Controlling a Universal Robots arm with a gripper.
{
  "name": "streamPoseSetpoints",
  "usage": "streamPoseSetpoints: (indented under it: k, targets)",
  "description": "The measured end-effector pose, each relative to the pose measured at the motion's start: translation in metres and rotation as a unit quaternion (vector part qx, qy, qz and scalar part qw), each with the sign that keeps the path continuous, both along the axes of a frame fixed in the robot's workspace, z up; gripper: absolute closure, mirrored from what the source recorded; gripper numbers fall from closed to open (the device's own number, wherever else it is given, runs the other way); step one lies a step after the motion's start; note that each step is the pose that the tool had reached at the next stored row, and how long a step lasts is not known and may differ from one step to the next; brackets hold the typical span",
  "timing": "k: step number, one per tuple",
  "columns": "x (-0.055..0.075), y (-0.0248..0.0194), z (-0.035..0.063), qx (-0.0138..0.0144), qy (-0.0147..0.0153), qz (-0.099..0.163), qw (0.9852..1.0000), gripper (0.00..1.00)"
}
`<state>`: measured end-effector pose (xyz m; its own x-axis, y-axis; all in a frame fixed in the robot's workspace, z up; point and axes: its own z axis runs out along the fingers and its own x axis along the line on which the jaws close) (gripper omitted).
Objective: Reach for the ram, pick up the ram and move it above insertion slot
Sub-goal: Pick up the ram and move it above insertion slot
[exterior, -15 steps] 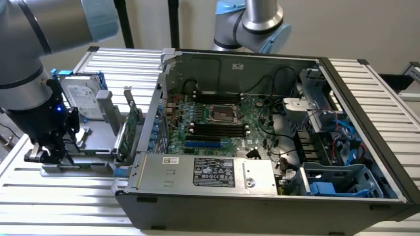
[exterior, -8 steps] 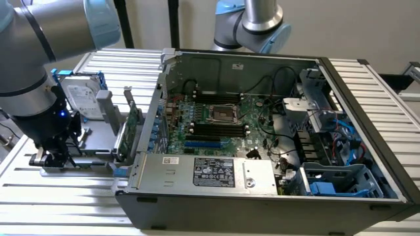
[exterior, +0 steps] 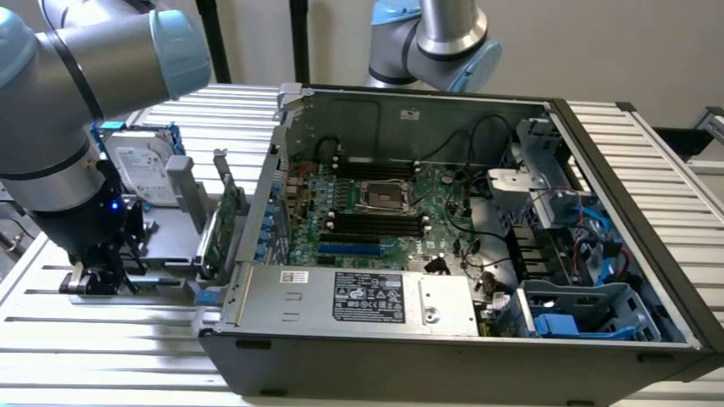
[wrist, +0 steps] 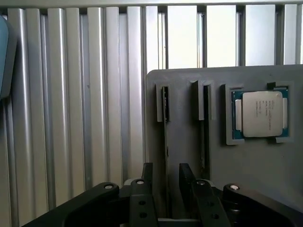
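Seen from the exterior view, the arm reaches down at about nine o'clock of the open computer case [exterior: 453, 220]. Its pincer [exterior: 100, 275] hangs low over a grey parts tray [exterior: 169, 233] on the slatted metal worktop [exterior: 114, 356].

On that tray, a silver hard drive [exterior: 142, 161] stands at roughly one o'clock from the pincer. A green expansion card [exterior: 226, 216] stands on edge at about two o'clock, hard against the case's side.

The wrist view looks straight down on the tray [wrist: 265, 165]. The ram [wrist: 165, 106] sits on edge in a narrow slot, showing as a thin dark line. The pincer [wrist: 165, 166] straddles the near end of the ram. Its fingers [wrist: 147, 182] are parted, one on each side, with a strip of grey tray visible between each finger and the stick (so no contact can be made out).

A second slot [wrist: 207, 109] runs parallel just beside the ram. Beyond it a processor chip [wrist: 260, 113] lies flat in its own pocket.
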<state>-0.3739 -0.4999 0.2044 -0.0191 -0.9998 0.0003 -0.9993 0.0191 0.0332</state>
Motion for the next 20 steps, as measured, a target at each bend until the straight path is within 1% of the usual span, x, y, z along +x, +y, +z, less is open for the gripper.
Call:
streamPoseSetpoints:
  k: [3,5,8,11,17,18,19,20]
  targets:
    - [-0.0001,-0.0001,-0.0037,0.0,-0.0036,0.006,1.0,0.64]
    - [0.0,0.0001,-0.0051,0.0004,-0.005,0.012,0.9999,0.64]
    - [0.0,0.0004,-0.0058,0.0015,-0.005,0.018,0.9998,0.64]
    - [0.0,0.0009,-0.0061,0.0029,-0.0052,0.02,0.9998,0.64]
    - [0.0,0.0015,-0.0066,0.003,-0.0047,0.02,0.9998,0.64]
    - [0.0,0.0017,-0.0067,0.003,-0.0046,0.02,0.9998,0.66]
    - [0.0,0.0018,-0.0068,0.003,-0.0046,0.02,0.9998,0.66]
    - [0.0,0.0019,-0.0068,0.0029,-0.0045,0.02,0.9998,0.72]
